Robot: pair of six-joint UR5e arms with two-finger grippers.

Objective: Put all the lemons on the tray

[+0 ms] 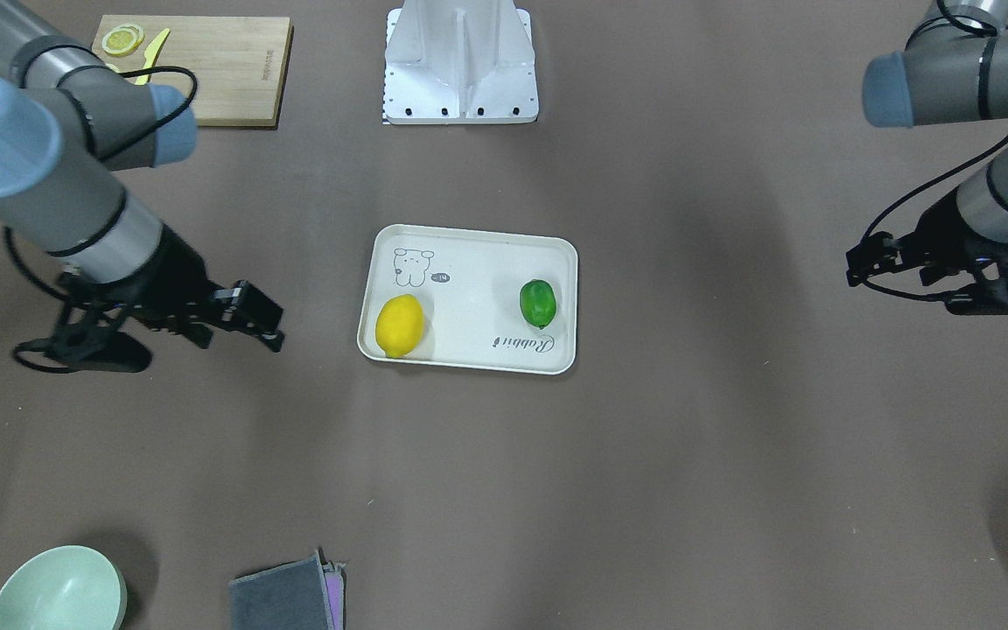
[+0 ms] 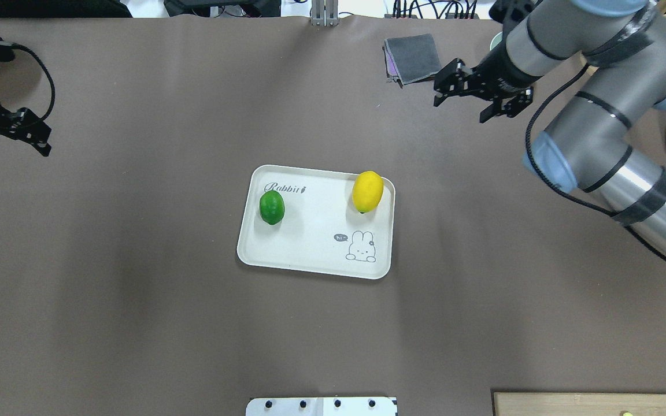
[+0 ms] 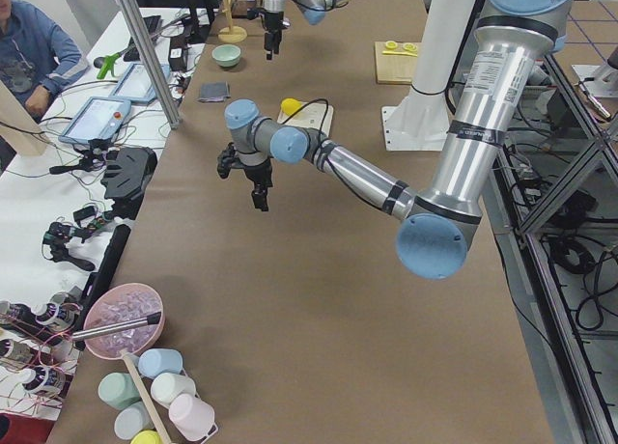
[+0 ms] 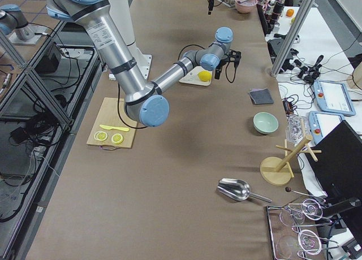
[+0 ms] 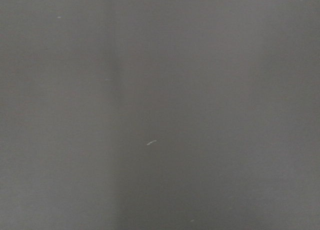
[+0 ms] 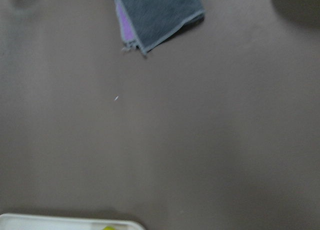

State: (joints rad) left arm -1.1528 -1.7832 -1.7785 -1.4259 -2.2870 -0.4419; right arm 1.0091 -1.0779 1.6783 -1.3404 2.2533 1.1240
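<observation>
You have yellow lemon (image 2: 367, 192) and green lemon (image 2: 272, 207) on tray (image 2: 310, 248), mid-frame; right gripper (image 2: 463, 105) nearer, left gripper (image 2: 15, 143) farther, both spread, empty.

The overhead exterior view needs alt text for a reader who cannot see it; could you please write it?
A cream tray at the middle of a table holds a green lemon near its left end and a yellow lemon near its right. The left gripper and right gripper hang open and empty, away from it.
</observation>
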